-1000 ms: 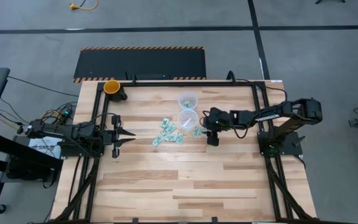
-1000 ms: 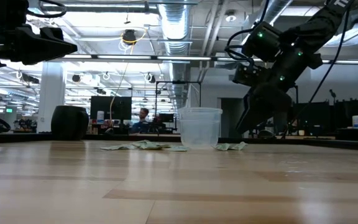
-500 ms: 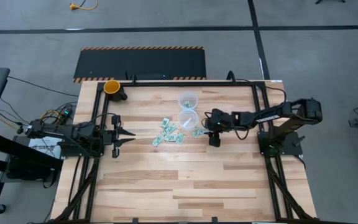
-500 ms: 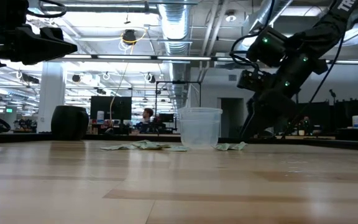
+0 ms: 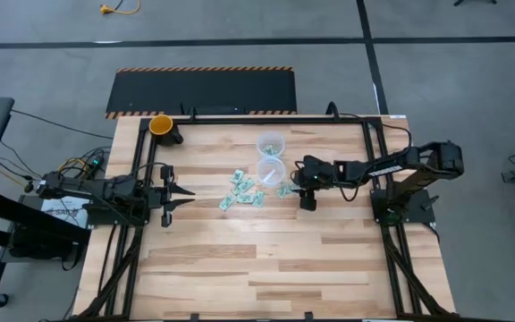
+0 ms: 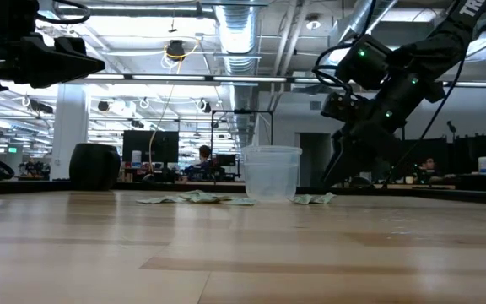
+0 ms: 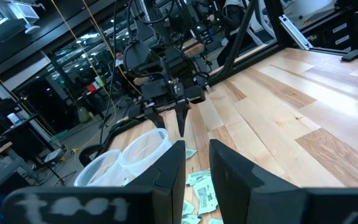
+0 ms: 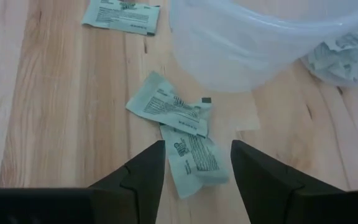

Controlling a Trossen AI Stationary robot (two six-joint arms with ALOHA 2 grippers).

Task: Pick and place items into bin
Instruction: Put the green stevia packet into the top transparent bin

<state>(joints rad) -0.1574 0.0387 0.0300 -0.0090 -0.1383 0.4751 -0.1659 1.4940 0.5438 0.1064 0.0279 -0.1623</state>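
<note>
Packets, small, flat, green and white, lie scattered on the wooden table near its middle, most of them just left of two clear plastic cups. Seen from above, both dark arms reach in from the table's sides and an orange cup stands at the far left corner. That view does not show what lies under the right arm. The right wrist view does: two overlapping packets rest on the wood just ahead of the right gripper, with a third farther off, and the nearer clear cup beside them. Through that cup's wall a crumpled packet shows faintly; whether it sits inside or behind cannot be told.

The right gripper's fingers are partly open and hold nothing, hanging close above the pair of packets. In the low view it tilts downward just beside the cup, clear of the tabletop.

The left gripper waits at the table's left side, well apart from the packets, its fingers parted by a narrow gap with nothing between them.
</note>
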